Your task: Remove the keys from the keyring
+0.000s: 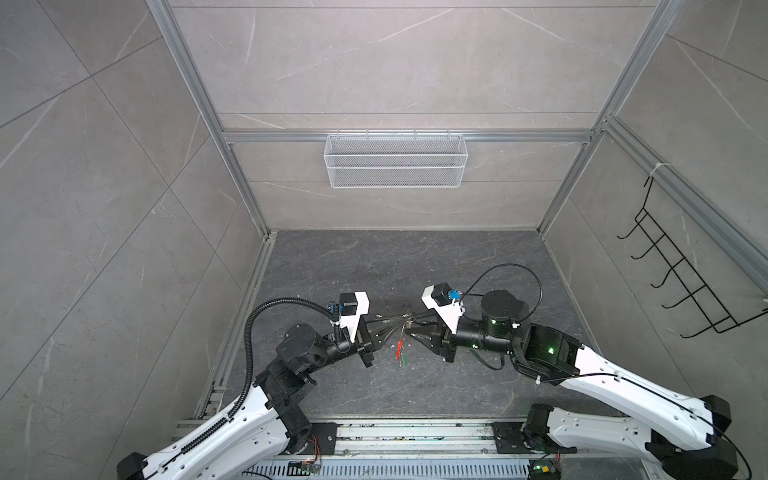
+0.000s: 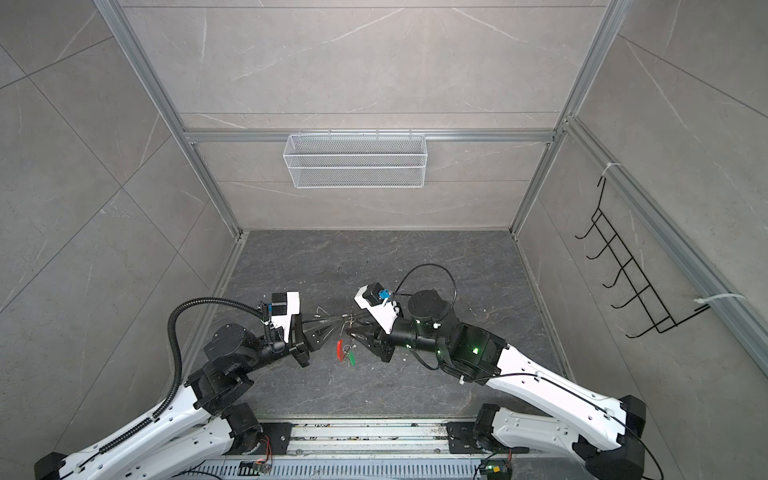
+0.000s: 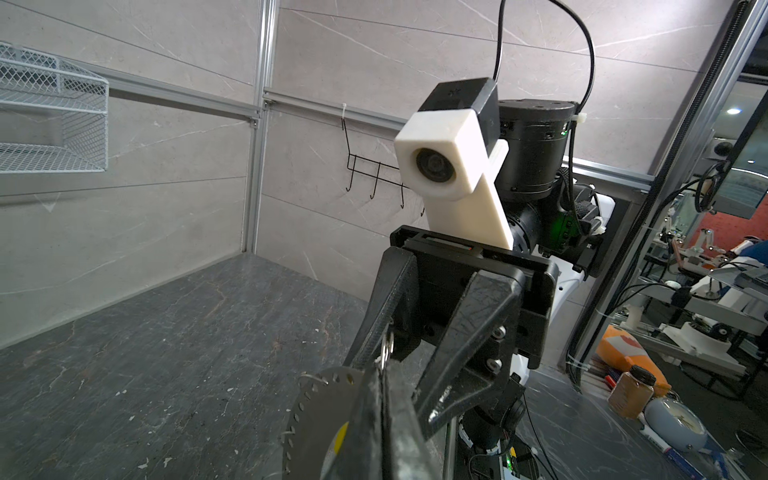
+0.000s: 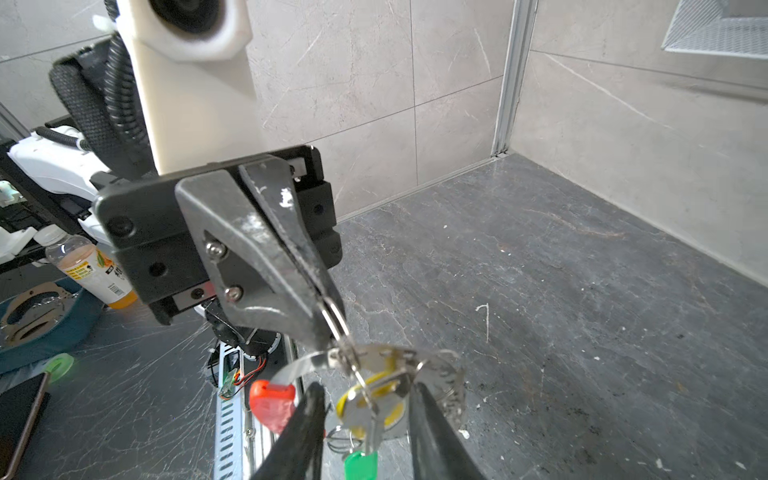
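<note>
Keyring point(image 4: 453, 376) is clamped in your left gripper point(image 4: 332, 328); right gripper point(image 4: 368, 399) stands parted around the yellow key point(image 4: 395, 412) (green key point(image 4: 360, 465) hangs nearby). Next, pinch it and work it free.

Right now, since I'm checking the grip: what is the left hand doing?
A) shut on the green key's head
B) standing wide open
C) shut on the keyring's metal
C: the left hand is pinched shut on the keyring, while the green key hangs free below.
</note>
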`<action>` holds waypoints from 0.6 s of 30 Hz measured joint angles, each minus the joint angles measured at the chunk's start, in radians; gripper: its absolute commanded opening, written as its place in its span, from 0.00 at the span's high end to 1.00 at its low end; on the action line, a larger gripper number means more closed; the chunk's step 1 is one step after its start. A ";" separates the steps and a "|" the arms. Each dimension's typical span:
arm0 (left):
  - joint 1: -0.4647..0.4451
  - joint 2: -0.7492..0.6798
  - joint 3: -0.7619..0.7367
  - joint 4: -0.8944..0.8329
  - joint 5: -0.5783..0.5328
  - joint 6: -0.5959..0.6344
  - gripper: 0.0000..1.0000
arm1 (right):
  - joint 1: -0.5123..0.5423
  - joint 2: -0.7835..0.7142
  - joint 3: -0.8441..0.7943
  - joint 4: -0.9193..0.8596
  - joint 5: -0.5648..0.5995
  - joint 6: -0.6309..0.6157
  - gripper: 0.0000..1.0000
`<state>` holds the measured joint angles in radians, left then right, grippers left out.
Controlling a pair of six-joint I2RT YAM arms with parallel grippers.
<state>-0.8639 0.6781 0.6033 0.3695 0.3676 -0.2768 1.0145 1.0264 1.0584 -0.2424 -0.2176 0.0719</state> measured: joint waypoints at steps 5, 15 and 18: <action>0.000 -0.001 0.000 0.000 -0.001 0.000 1.00 | 0.008 0.002 0.002 -0.010 0.026 -0.013 0.76; 0.000 -0.002 -0.001 0.000 -0.008 0.000 1.00 | 0.031 0.020 0.008 -0.033 0.076 -0.042 0.98; 0.000 -0.007 -0.008 0.003 -0.018 -0.001 1.00 | 0.041 0.022 0.010 -0.037 0.088 -0.044 1.00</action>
<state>-0.8642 0.6708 0.5949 0.3721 0.3492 -0.2779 1.0554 1.0481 1.0687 -0.2794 -0.1295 0.0277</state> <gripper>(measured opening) 0.052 0.060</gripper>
